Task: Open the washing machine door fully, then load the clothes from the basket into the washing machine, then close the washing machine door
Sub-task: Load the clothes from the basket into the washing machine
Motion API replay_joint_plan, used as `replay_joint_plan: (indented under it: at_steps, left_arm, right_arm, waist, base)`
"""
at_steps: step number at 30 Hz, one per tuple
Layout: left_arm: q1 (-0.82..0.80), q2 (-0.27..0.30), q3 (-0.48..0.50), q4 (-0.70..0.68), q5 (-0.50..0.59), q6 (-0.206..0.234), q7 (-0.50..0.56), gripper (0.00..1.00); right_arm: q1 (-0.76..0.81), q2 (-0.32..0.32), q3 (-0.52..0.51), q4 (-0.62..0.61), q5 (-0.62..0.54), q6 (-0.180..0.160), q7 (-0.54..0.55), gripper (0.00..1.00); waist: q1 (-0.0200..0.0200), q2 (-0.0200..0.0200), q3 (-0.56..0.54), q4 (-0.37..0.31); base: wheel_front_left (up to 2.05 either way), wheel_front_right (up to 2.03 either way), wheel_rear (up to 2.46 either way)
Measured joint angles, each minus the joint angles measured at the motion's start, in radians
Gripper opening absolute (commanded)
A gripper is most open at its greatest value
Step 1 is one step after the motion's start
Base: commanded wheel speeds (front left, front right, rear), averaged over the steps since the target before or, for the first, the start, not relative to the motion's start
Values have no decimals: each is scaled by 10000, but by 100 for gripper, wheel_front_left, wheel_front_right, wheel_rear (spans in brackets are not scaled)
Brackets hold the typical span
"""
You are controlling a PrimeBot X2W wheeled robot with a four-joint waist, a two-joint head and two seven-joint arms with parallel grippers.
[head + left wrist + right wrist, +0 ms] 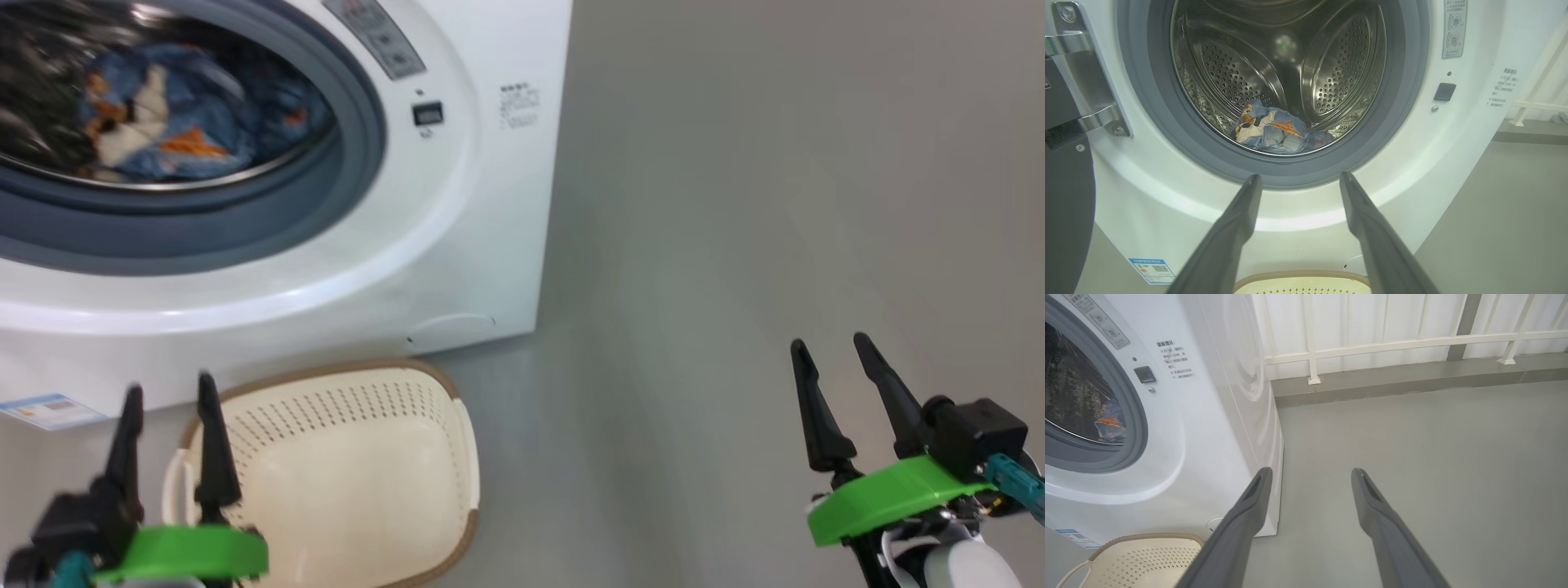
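- Grip first: my left gripper [169, 384] has its fingers spread as wide as they go, with nothing between them. My right gripper [829, 341] is the same, hanging over bare floor [735, 245].
- Just past the left fingertips and a little to their right sits the basket [351, 408]. What I can see of its inside is bare, with no fabric in it.
- Beyond the basket, straight ahead of the left fingers, stands the washing machine [490, 245]. From the right fingers it lies off to the left.
- Further in, past the rubber ring [1392, 134], the clothes [1278, 132] lie in a lump at the bottom of the drum [1229, 73], above and between the left fingertips in the left wrist view.
- Out to the left of the left fingers the door [1065, 212] hangs swung open on its hinge [1084, 73], its dark edge alongside the machine's front.
- My reading: loading looks finished, so the step in hand is closing the door.
- The next move calls for taking the left arm out leftward, round the far side of the door, and pushing it across towards the opening. I can't see the door's outer face or its free edge, so I'd need to find a contact spot before pressing.
- I'd want the fingers clear of the hinge side, and no fabric trailing over the ring. None seems to be.
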Motion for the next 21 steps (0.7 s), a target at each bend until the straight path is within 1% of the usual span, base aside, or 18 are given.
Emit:
replay_joint_plan:
  at_steps: [9, 13, 17, 21]
  left_arm:
    - [1480, -309, -257, -499, 71, 10, 0, 100]
    - [1800, -314, -320, -662, 73, 35, 0, 100]
    - [2003, -303, -362, -763, 128, 219, 17, 100]
    - [2153, -293, -405, -897, 132, 244, 17, 100]
  right_arm:
    - [759, -209, -153, -508, -79, 0, 608, 100]
    - [1009, -221, -176, -750, -90, 0, 849, 100]
    - [1051, -236, -174, -897, -90, 0, 934, 100]
    - [1313, -242, -199, -966, -90, 0, 1026, 100]
  waist:
    - [1, 0, -1084, 499]
    - [1, 0, -1549, 741]
    - [1, 0, -1801, 858]
    - [1, 0, -1933, 915]
  base:
    - [0, 0, 0]
    - [0, 0, 0]
    - [0, 0, 0]
    - [0, 0, 0]
